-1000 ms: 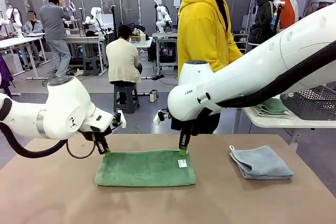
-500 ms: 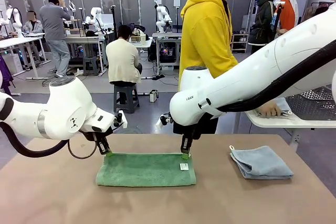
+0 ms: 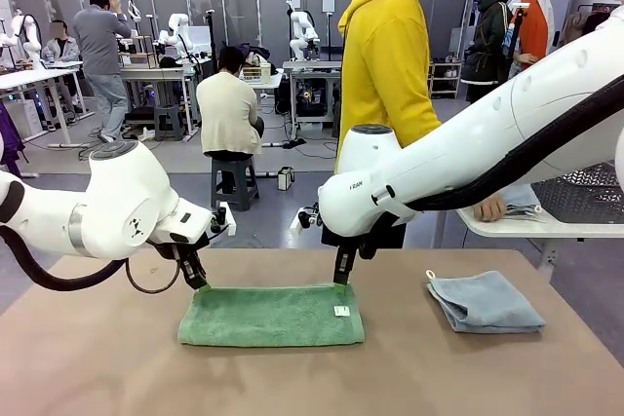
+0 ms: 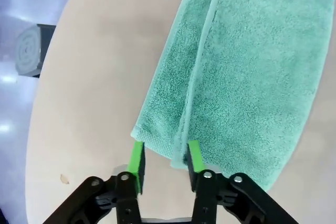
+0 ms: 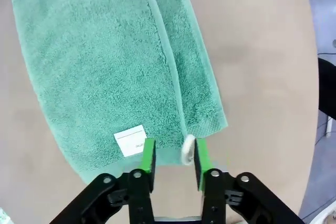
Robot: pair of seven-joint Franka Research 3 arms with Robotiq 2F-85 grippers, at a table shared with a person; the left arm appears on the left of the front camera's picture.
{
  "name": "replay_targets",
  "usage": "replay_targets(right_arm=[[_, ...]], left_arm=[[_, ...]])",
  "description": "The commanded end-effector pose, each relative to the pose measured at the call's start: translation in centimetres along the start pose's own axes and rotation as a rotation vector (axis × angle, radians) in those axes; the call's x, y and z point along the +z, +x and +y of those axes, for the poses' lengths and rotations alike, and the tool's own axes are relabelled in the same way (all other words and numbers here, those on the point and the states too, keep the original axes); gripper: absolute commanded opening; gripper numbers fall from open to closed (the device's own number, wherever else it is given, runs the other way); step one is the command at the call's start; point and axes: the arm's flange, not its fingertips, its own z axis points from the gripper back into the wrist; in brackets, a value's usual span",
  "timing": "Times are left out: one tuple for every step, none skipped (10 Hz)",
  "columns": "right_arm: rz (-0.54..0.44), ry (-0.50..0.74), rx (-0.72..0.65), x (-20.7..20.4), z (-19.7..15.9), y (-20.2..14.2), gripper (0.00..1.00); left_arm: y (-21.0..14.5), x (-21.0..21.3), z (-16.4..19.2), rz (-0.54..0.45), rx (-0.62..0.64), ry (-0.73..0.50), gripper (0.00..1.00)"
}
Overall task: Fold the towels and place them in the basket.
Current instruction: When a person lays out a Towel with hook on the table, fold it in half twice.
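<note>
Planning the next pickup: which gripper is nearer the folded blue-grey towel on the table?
Right. The right gripper is at the green towel's far right corner, the blue-grey towel a gap away; the left gripper is at its far left corner, the green towel between.

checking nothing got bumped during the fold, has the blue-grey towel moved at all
No. The blue-grey towel lies in the same spot near the table's right edge, in the same folded shape.

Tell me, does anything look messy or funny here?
Nothing much. The green towel lies flat and folded neatly on the table. The blue-grey towel is folded a bit lopsided, with a small loop poking out at its corner.
</note>
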Motion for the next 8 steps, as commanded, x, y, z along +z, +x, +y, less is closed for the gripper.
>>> replay_targets(right_arm=[[-0.047, -0.017, 0.020, 0.0, 0.5, -0.6, 0.87], [-0.055, -0.026, 0.026, 0.3, 0.5, -0.5, 1.00], [-0.053, -0.030, 0.030, 0.5, 0.6, -0.4, 1.00], [-0.057, -0.034, 0.032, 0.7, 0.7, -0.4, 1.00], [-0.058, -0.035, 0.032, 0.8, 0.9, -0.4, 1.00], [-0.054, -0.031, 0.040, 0.8, 1.1, -0.5, 1.00], [-0.037, -0.029, 0.011, 0.4, 0.4, 0.6, 0.84], [-0.037, -0.029, 0.011, 0.4, 0.4, 0.6, 0.84]], left_arm=[[-0.2, 0.8, -0.6, -0.007, -0.017, 0.034, 1.00], [-0.4, 1.3, -0.7, -0.018, -0.021, 0.032, 1.00], [-0.5, 1.6, -0.9, -0.022, -0.025, 0.029, 0.85], [-0.7, 2.0, -1.0, -0.030, -0.022, 0.032, 0.95], [-0.8, 2.3, -1.2, -0.037, -0.015, 0.034, 1.00], [-0.8, 2.5, -1.5, -0.042, -0.010, 0.033, 1.00], [0.1, 1.7, -0.7, -0.012, -0.012, 0.020, 1.00], [0.1, 1.7, -0.7, -0.012, -0.012, 0.020, 1.00]])
